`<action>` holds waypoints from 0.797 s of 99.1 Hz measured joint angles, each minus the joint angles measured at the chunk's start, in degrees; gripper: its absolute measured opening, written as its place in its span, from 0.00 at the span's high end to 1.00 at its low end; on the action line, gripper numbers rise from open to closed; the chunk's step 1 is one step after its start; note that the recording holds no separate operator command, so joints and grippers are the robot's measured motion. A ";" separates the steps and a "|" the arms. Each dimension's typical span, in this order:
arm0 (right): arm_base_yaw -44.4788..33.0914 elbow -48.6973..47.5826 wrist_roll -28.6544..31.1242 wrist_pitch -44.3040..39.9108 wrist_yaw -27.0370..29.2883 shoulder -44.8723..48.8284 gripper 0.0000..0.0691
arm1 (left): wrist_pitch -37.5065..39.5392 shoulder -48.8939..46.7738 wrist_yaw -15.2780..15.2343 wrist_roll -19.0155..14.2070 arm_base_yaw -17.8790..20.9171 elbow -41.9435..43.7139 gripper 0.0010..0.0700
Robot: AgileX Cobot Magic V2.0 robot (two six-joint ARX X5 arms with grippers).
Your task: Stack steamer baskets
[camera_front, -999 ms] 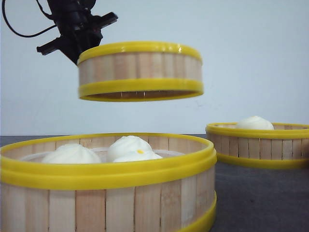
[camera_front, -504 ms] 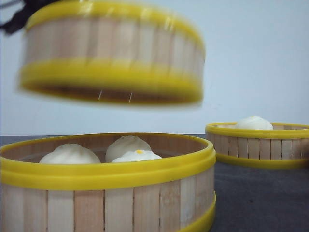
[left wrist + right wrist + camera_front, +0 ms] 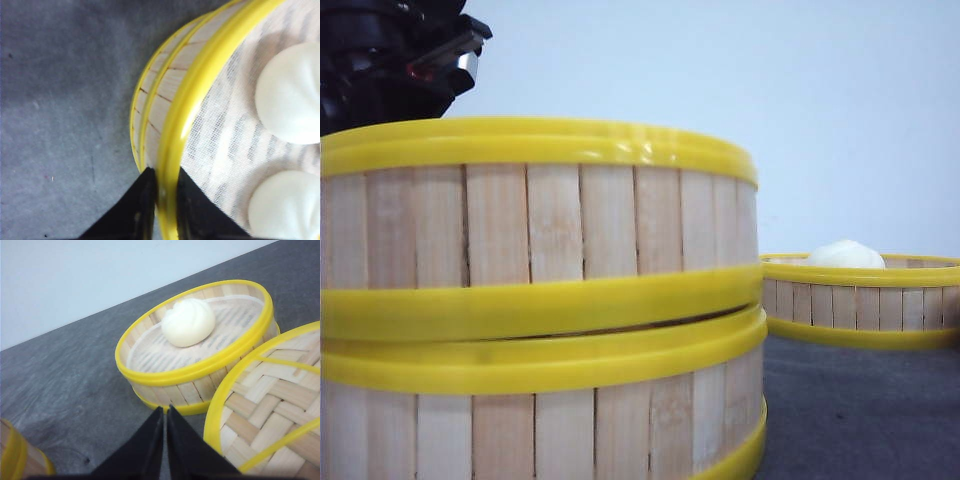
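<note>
On the left, the left gripper [image 3: 161,192] pinches the yellow rim of the top basket [image 3: 535,225], one finger outside the wall and one inside, near two white buns [image 3: 290,95]. That basket sits on the bottom basket [image 3: 535,415], a thin gap showing between their rims on the right. Farther right, the third basket [image 3: 865,300] stands apart on the dark table [image 3: 860,415] with one bun, and the right gripper [image 3: 165,440] is closed and empty beside a woven lid [image 3: 272,410].

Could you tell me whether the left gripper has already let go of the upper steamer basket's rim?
No, the left gripper has a finger on each side of the upper steamer basket rim.
</note>
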 joint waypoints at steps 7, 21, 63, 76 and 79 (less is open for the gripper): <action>0.00 0.00 0.00 0.00 0.00 0.00 0.98 | 1.16 0.00 0.04 -0.07 -0.52 0.00 0.97; 0.00 0.00 0.00 0.00 0.00 0.00 0.98 | 1.90 0.00 -0.17 -0.04 -1.03 -0.02 0.97; 0.00 0.00 0.00 0.00 0.00 0.00 0.98 | 3.58 0.00 -1.01 -1.33 -1.14 -0.11 0.78; 0.00 0.00 0.00 0.00 0.00 0.00 0.98 | 3.98 0.00 -1.01 -2.21 -1.11 -0.11 0.55; 0.00 0.00 0.00 0.00 0.00 0.00 0.98 | 4.15 0.00 -0.98 -2.27 -1.01 -0.11 0.53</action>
